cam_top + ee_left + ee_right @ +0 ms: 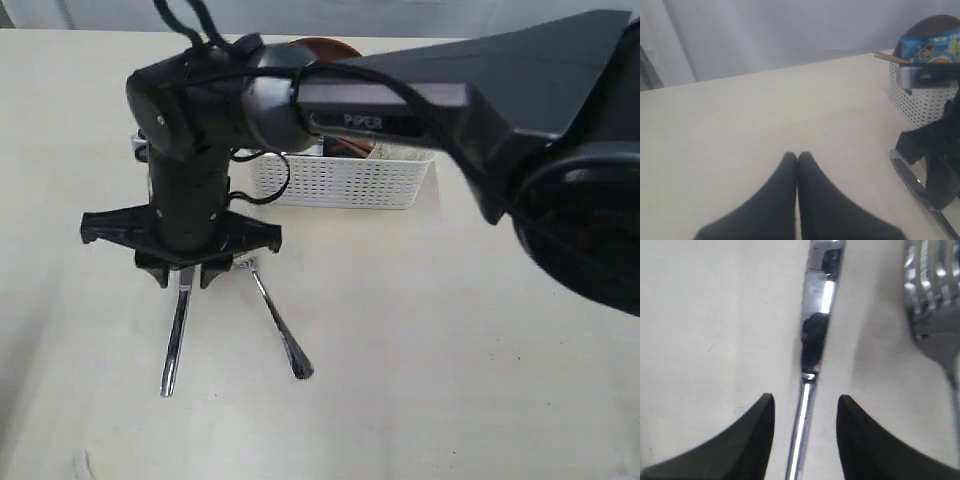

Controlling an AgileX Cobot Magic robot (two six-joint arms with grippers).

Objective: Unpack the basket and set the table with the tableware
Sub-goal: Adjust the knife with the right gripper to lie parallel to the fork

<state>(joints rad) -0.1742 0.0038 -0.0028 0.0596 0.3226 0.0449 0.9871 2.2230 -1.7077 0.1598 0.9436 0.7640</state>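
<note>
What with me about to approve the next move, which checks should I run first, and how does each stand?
1. Right tool jaws apart, not touching the knife: ok.
2. Knife lying on the table: ok.
3. Fork lying apart from the knife: ok.
4. Left tool shut, holding nothing: ok.
5. Basket unpacked: not ok; chopsticks and plate are in it with the blue bag.
6. What else the basket holds: cannot tell.

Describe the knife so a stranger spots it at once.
Find the white basket on the table. Nearer the camera, two steel pieces lie under the right gripper. The knife is the straight left one between its open jaws; the fork slants.
</note>
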